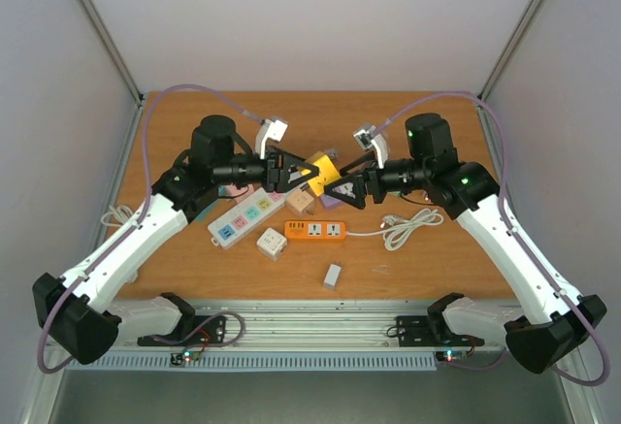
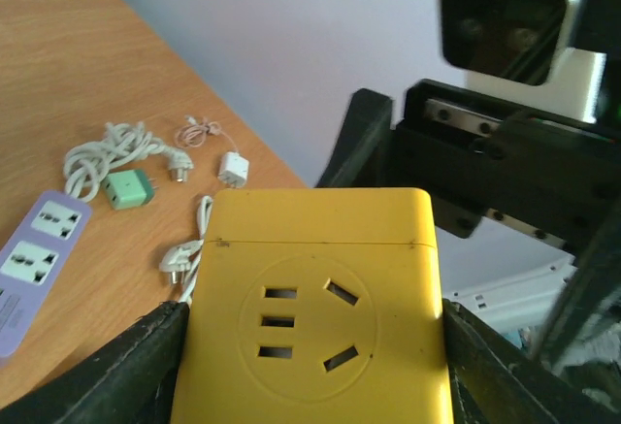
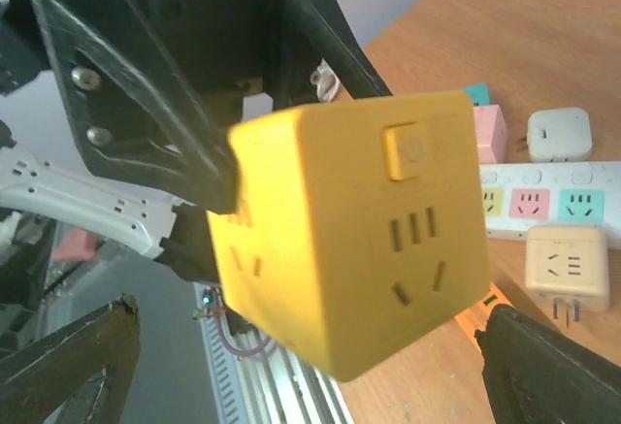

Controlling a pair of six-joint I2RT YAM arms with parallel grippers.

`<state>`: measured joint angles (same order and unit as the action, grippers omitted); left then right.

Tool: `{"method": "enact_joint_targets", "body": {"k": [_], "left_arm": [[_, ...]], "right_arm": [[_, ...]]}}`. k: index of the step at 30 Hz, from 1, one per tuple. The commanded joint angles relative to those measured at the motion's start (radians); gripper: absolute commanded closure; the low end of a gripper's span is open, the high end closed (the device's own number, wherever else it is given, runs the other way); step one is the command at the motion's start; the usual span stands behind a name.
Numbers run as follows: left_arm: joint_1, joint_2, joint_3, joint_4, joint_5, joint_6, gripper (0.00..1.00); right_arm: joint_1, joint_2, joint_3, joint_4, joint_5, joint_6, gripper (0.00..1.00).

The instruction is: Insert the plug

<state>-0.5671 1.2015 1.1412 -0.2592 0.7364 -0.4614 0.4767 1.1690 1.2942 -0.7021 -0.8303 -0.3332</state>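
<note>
above the middle of a wooden table (image 1: 175, 269), two robot arms meet nose to nose. the left gripper (image 1: 309, 169) is clamped on a yellow cube socket adapter (image 1: 321, 166), one finger pressed against each side, and holds it in the air clear of the tabletop. in the left wrist view a five-hole socket face of the cube points at the camera; in the right wrist view another socket face and a square button on top show. its plug pins cannot be made out in any view.

the right gripper (image 1: 342, 189) faces the cube from the other side, its jaws spread wide. its fingers (image 3: 68, 366) frame the cube without touching it, and nothing is held.

below the arms lie a white power strip with pastel sockets (image 1: 243, 218), an orange power strip (image 1: 315, 231), a beige plug adapter (image 1: 300, 199) between them, a white cube adapter (image 1: 271, 242) just beside the orange strip's left end, and a small white block (image 1: 332, 276) nearer the front edge. a coiled white cable (image 1: 412, 225) lies off the orange strip's right end. the left wrist view also takes in a purple power strip (image 2: 39, 249) and a green adapter (image 2: 131, 189).
</note>
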Motion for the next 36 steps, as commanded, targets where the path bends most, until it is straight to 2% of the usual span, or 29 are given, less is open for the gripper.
{"method": "enact_joint_targets", "body": {"k": [1, 10, 18, 21, 25, 28, 30, 34, 36], "left_arm": [[0.001, 0.001, 0.079, 0.009, 0.132, 0.124, 0.68], [0.001, -0.035, 0.058, 0.009, 0.267, 0.257, 0.67], [0.001, -0.060, 0.049, -0.001, 0.284, 0.285, 0.66], [0.001, -0.062, 0.045, -0.003, 0.273, 0.282, 0.64], [0.001, -0.059, 0.047, 0.003, 0.255, 0.259, 0.62], [0.001, -0.058, 0.036, 0.025, 0.192, 0.218, 0.50], [0.001, -0.055, 0.034, 0.016, 0.126, 0.193, 0.33], [0.001, -0.074, 0.039, -0.009, -0.053, 0.134, 0.02], [0.001, -0.096, 0.053, -0.050, -0.182, 0.111, 0.01]], "right_arm": [[-0.004, -0.014, -0.003, -0.029, 0.021, -0.106, 0.06], [-0.004, 0.039, 0.046, -0.033, -0.144, -0.137, 0.10], [-0.003, 0.129, 0.114, -0.111, -0.284, -0.156, 0.26], [0.003, 0.134, 0.131, -0.109, -0.310, -0.152, 0.37], [0.005, 0.108, 0.106, -0.039, -0.288, -0.125, 0.63], [0.004, 0.047, 0.040, 0.089, -0.199, -0.056, 0.70], [0.003, 0.025, 0.025, 0.122, -0.160, -0.036, 0.73], [-0.006, 0.028, 0.040, 0.055, -0.032, -0.045, 0.75], [-0.013, 0.039, 0.053, -0.010, 0.070, -0.070, 0.76]]}}
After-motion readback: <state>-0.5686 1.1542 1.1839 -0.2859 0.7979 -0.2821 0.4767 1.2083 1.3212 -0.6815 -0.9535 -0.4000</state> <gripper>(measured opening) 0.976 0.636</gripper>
